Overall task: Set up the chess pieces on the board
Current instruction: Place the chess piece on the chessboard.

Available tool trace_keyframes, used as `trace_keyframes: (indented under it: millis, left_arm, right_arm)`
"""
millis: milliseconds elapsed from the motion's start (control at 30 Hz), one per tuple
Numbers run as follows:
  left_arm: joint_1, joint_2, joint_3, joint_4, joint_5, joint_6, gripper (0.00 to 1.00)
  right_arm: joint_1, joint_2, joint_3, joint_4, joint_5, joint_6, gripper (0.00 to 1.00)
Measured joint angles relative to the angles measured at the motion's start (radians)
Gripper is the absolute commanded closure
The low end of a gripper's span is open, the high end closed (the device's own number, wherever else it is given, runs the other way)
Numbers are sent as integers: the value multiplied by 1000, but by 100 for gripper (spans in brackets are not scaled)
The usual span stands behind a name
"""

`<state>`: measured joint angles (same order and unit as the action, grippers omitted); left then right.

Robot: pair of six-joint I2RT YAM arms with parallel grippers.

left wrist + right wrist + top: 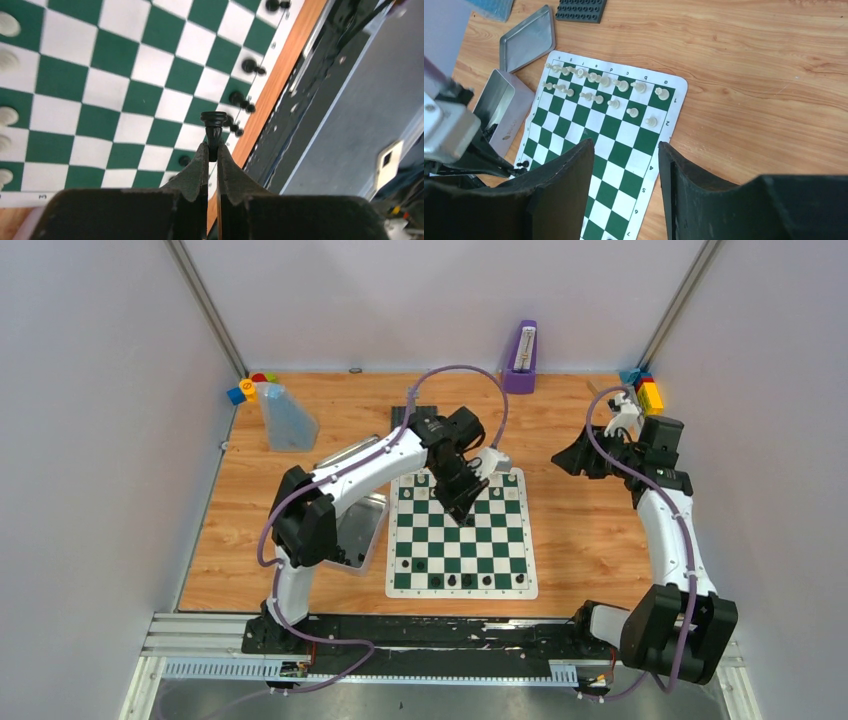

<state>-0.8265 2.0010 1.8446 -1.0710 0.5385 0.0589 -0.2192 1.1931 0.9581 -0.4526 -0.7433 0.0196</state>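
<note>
Top external, largest first: one wooden table [600, 540], with two white arms bolted at its near edge, the left arm [350, 468] reaching across the board and the right arm [672, 530] bent back over bare wood. Next, one board [500, 540] of green and white checks, lying flat in the middle of the table between the arms. Just beside its left edge, one open silver tin [365, 525], with its one lid [528, 39] lying apart beyond it, and past that one dark studded baseplate [581, 10]. Toward the far left, one pale blue translucent box [287, 420]; at the far edge, one purple upright case [521, 358]; two clusters of coloured blocks [247, 388], one in each far corner. Then two grippers: left gripper [212, 150] over the board, fingers pressed together on one black piece [213, 122], pinched by one end; right gripper [626, 150] off the board's right side, fingers part open with nothing between them. Smallest of all, the chess pieces [614, 103]: cream-white pieces [632, 112] in two rows along the far end of the board, eight countable in the inner row, the outer row too crowded at one end for a sure count. At the near end, seven black pieces [468, 581] standing on squares, two at the left of the second row and five along the last row; counting the pinched one, eight black on or over the board.
</note>
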Motion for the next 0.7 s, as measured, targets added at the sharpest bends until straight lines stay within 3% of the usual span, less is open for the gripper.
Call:
trace_keyframes:
  millis: [133,333,533,700]
  left_arm:
    - [-41,-2,-25,-117,-78,108,98]
    - [-104,-44,-197,-208,-225,220,98]
    - [-208,-66,-299,-240,-294,259,98]
    - [-231,-66,-311,-239,-323,262,96]
  right_arm:
    - [-20,-7,-8,-18,-16,-26,50]
    - [-21,-3,-11,-23,-30,-43,50]
    - [-21,-3,-12,-23,-36,-56,51]
    - [-21,-2,-13,-23,-37,-66,51]
